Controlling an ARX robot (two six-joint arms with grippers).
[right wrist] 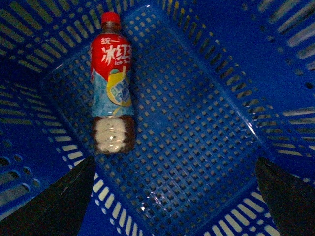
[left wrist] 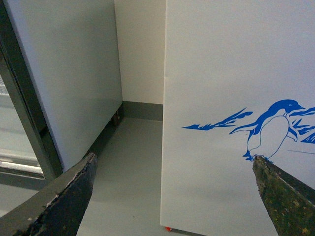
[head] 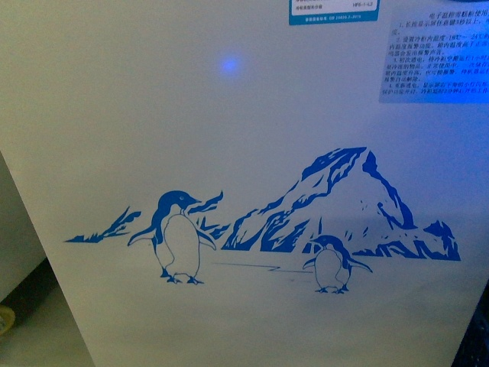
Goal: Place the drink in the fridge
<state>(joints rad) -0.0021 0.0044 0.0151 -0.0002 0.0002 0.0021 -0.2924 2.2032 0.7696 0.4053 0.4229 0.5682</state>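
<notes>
Wide and empty, the right gripper (right wrist: 174, 162) jaws hover over the drink (right wrist: 112, 83), lying ungrasped in a blue basket (right wrist: 206, 123) ahead of them, while the left gripper (left wrist: 173, 157), equally wide, faces the fridge (left wrist: 221, 73): nothing is done yet.

Spread left claw (left wrist: 173, 160) before fridge (left wrist: 221, 64)

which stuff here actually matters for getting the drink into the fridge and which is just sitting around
For the job:
drink, lying in the blue basket
fridge, white with penguin decal
right gripper, open, pointed into the basket

Just around:
tall cabinet beside the fridge
left gripper, open, holding nothing
printed stickers on the fridge
</notes>
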